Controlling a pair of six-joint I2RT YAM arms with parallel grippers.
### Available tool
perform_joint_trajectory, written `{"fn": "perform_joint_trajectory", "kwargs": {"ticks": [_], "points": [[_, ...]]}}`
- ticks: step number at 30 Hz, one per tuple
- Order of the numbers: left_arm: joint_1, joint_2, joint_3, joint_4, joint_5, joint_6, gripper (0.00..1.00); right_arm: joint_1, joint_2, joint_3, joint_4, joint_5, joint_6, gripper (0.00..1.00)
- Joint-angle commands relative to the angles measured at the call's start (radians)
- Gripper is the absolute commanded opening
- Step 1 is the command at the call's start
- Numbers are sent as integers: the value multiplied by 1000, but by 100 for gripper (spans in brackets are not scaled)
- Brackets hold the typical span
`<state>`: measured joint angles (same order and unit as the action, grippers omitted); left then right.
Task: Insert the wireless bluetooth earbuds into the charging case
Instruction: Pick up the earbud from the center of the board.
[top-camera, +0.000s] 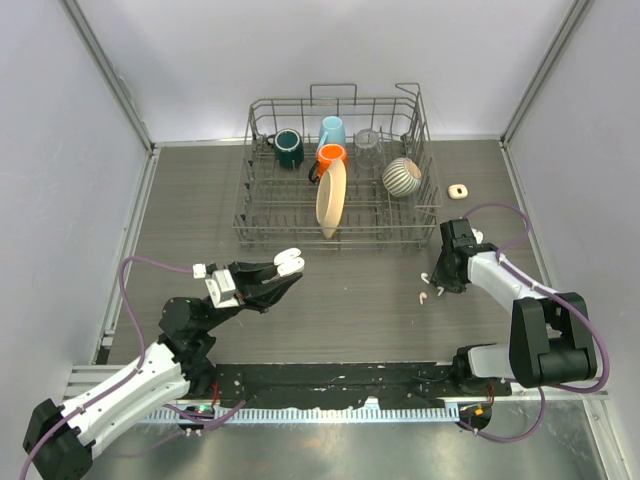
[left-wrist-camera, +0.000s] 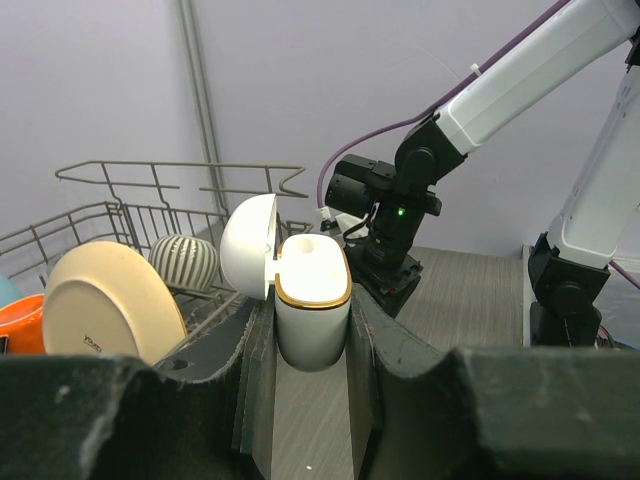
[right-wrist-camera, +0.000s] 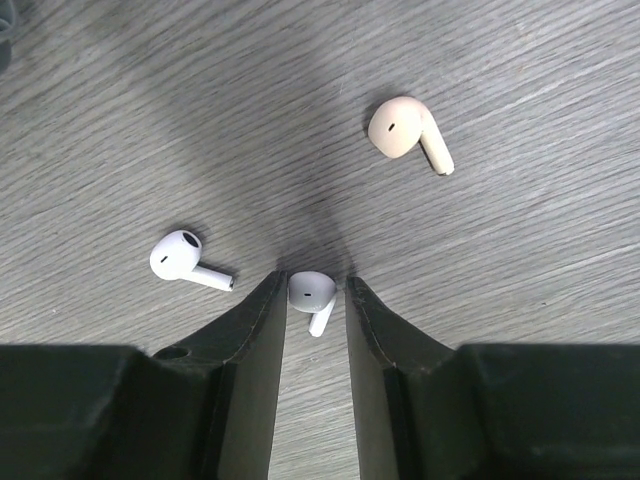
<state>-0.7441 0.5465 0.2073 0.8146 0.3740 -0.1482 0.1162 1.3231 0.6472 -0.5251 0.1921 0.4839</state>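
Observation:
My left gripper (left-wrist-camera: 311, 335) is shut on the white charging case (left-wrist-camera: 312, 318), held upright above the table with its lid (left-wrist-camera: 247, 246) flipped open; from above the case (top-camera: 289, 262) hangs left of centre. My right gripper (right-wrist-camera: 315, 288) points down at the table, its jaws standing narrowly either side of a white earbud (right-wrist-camera: 311, 291). The left finger touches it and a sliver of gap shows at the right. Another white earbud (right-wrist-camera: 180, 256) lies to its left, and a cream one (right-wrist-camera: 400, 128) farther off. From above, the earbuds (top-camera: 423, 296) lie beside the right gripper (top-camera: 437, 284).
A wire dish rack (top-camera: 335, 225) stands at the back with mugs, a cream plate (top-camera: 331, 195) and a striped bowl (top-camera: 403, 176). A small cream object (top-camera: 458, 191) lies right of the rack. Side walls close in the table.

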Motion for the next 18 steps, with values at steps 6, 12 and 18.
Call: {"fn": "perform_joint_trajectory", "kwargs": {"ticks": [6, 12, 18], "points": [[-1, -11, 41, 15, -10, 18, 0, 5, 4, 37, -3, 20, -4, 33], [-1, -5, 43, 21, -4, 15, 0, 4, 10, 37, 2, 24, -4, 35], [0, -5, 41, 21, -6, 15, 0, 5, 13, 39, 7, 26, -5, 35]]}}
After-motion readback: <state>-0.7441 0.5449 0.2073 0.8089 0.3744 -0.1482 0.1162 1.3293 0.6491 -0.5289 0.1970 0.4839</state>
